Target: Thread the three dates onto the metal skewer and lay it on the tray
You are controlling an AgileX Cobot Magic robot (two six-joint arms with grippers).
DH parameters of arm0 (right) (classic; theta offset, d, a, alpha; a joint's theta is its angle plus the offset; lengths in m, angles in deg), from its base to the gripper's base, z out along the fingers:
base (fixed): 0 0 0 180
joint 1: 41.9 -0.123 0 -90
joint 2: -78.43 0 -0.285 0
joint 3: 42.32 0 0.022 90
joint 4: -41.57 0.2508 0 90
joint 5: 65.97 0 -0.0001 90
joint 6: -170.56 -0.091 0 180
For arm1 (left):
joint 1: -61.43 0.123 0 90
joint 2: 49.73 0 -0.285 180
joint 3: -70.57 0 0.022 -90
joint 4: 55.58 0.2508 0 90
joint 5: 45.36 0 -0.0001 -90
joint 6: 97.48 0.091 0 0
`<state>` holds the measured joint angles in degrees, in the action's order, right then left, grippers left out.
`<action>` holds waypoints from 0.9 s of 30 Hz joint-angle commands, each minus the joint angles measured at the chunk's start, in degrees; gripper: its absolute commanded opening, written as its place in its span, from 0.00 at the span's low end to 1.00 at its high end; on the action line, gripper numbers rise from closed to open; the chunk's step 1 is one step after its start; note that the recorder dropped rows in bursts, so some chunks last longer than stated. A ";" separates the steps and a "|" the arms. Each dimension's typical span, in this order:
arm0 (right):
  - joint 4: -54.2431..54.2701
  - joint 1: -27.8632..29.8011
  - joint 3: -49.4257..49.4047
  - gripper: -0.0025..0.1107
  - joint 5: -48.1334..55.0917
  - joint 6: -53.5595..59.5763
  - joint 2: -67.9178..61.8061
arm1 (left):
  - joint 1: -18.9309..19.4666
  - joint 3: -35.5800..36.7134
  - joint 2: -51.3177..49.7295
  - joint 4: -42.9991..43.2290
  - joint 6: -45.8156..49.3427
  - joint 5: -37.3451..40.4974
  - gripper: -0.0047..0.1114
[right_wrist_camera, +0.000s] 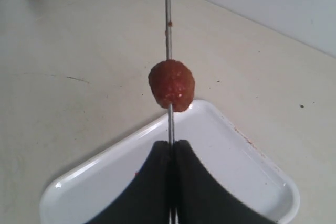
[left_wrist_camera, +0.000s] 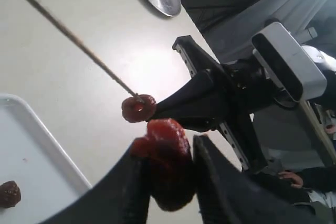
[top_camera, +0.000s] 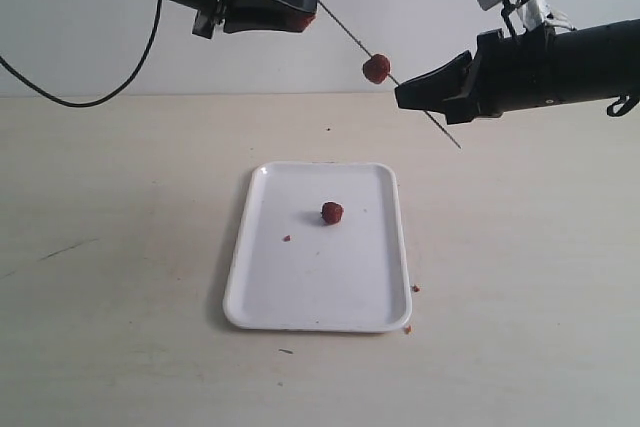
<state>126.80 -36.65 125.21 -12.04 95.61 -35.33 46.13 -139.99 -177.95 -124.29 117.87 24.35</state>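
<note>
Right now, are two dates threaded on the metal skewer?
No, only one date sits on the metal skewer; a second date lies on the tray.

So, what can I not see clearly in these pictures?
Exterior view: the held date, nearly hidden by the left end effector.
Left wrist view: the metal skewer, cut off at the corner.
Right wrist view: the skewer's lower part, covered by the right end effector.
Exterior view: crumbs on the tray, too small.

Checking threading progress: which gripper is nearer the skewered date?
Right. The right gripper clamps the skewer just below the skewered date; the left gripper, holding another date, is farther up.
</note>
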 commanded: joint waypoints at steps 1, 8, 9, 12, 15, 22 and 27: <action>0.82 0.06 0.20 0.02 -1.38 -3.86 -0.09 | 0.22 0.21 0.51 -0.75 -3.29 -0.09 0.29; -2.86 0.06 0.20 0.02 -8.41 -16.69 -0.09 | 1.63 0.21 0.51 -4.02 -8.18 -7.35 0.29; -3.32 0.06 0.20 0.02 -7.67 -17.86 -0.09 | 1.74 0.21 0.51 -4.60 -8.18 -9.12 0.29; -6.65 0.06 0.20 0.02 -2.34 -21.73 -0.09 | 1.88 0.21 0.51 -6.07 -7.95 -17.87 0.29; -9.59 0.06 0.20 0.02 3.89 -24.38 -0.09 | 1.76 0.21 0.51 -6.36 -7.95 -25.75 0.29; -10.59 0.06 0.20 0.02 1.62 -25.69 -0.09 | 1.43 0.21 0.51 -6.86 -6.99 -32.50 0.29; -9.84 0.06 0.20 0.02 2.00 -25.58 -0.09 | 1.43 0.21 0.51 -6.39 -5.40 -34.78 0.29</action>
<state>116.20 -36.65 125.21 -10.30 70.10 -35.47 47.80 -139.99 -177.95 -130.19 110.92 -8.90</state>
